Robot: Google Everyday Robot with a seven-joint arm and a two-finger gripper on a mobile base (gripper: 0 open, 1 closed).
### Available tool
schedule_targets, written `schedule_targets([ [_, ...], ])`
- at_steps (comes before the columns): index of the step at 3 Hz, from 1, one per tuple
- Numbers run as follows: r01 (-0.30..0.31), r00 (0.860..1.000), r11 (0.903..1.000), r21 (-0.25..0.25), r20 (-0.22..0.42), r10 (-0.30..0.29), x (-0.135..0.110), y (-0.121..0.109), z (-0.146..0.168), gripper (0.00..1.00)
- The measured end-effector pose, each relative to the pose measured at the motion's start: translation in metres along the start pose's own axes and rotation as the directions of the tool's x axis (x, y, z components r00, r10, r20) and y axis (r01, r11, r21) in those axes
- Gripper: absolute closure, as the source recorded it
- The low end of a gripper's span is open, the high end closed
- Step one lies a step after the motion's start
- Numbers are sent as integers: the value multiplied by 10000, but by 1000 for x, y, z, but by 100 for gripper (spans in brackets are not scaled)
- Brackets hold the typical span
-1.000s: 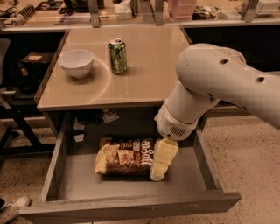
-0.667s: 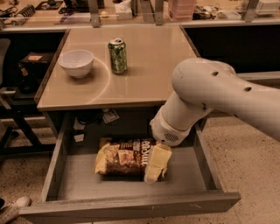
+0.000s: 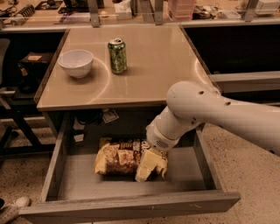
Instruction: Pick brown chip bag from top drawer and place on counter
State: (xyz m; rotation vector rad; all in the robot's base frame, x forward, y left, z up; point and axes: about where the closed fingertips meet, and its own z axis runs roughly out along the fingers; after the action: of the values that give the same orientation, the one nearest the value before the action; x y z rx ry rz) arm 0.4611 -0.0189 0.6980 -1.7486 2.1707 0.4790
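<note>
The brown chip bag [image 3: 119, 157] lies flat in the middle of the open top drawer [image 3: 131, 206], lengthwise left to right. My gripper [image 3: 154, 169] hangs from the white arm that comes in from the right. It is down at the bag's right end, open, with its pale fingers [image 3: 145, 164] astride that end. The bag's right end is partly hidden behind the gripper. The beige counter [image 3: 157, 65] is directly above the drawer.
A green can [image 3: 117, 55] and a white bowl [image 3: 76, 63] stand on the counter's back left part. A cluttered long bench [image 3: 52, 13] runs behind. A dark chair [image 3: 13, 87] stands at the left. The floor is speckled.
My arm has swung left and lower. The gripper has come down from above the bag's right end onto it. The bag, can and bowl have not moved.
</note>
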Motion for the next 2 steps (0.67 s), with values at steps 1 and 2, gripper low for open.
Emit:
schedule_targets([
  [1,-260,9993,9996,76,254,258,3,-12,18,0],
  [2,-483,9979,9988,72,434,480,7,-22,35,0],
])
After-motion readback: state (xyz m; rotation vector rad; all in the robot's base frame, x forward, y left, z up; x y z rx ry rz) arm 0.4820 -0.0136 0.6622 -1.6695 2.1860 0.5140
